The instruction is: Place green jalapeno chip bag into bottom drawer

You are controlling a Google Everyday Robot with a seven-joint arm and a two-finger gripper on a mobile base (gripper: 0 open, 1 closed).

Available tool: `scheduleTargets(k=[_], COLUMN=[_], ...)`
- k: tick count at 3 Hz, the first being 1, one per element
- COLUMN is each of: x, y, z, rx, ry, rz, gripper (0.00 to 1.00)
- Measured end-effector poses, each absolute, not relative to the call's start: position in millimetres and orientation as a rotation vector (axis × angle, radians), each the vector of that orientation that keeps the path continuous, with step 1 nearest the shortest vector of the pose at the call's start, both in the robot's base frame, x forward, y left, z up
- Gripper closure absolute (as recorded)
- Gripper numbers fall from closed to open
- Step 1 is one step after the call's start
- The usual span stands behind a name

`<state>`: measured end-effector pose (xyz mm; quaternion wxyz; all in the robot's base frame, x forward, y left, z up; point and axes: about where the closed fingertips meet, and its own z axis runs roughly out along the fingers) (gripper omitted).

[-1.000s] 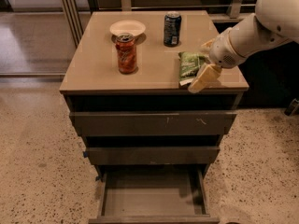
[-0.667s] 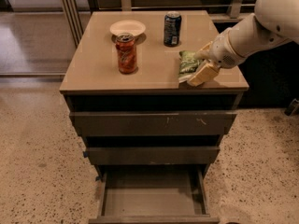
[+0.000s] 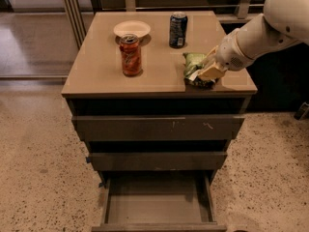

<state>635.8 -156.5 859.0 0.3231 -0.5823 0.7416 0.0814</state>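
The green jalapeno chip bag (image 3: 193,65) lies crumpled on the cabinet top (image 3: 96,74) near its front right corner. My gripper (image 3: 208,64) reaches in from the right on a white arm. Its tan fingers (image 3: 211,72) sit on either side of the bag and close on it. The bag still rests on the top. The bottom drawer (image 3: 154,203) is pulled out at the foot of the cabinet, below and left of the gripper. Its flat floor is bare.
An orange-red can (image 3: 131,55) stands at the middle left of the top. A dark blue can (image 3: 178,30) and a white bowl (image 3: 132,29) stand behind it. The scratched top drawer (image 3: 159,127) and the middle drawer (image 3: 157,161) are pushed in. Speckled floor surrounds the cabinet.
The gripper has closed further, so its fingers now sit tighter around the bag. The bag has barely moved.
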Motion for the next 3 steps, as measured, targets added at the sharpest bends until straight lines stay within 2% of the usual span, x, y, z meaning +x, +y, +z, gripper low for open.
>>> scheduleTargets(k=[1,2,3], x=[636,616,570], y=[-156,-150,-143], z=[859,865,882], rx=[-1.528,-1.603,-1.718], ry=[1.946,1.881,1.758], rz=[0.214,0.25,0.329], gripper=[1.0,1.0,1.0])
